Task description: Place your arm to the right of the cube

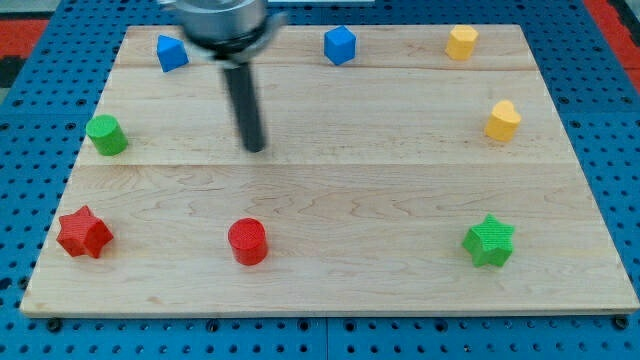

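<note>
A single camera looks down steeply from the near edge of the bench [330, 200]. It sits fairly close, cropping the arm above my tip [255, 148].

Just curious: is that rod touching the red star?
No, my tip is up near the board's middle, far from the red star at the view's lower left.

A blue cube [340, 45] sits upright near the bench's [400, 200] top edge, centre of the view, one corner turned toward the camera, nothing touching it.
</note>
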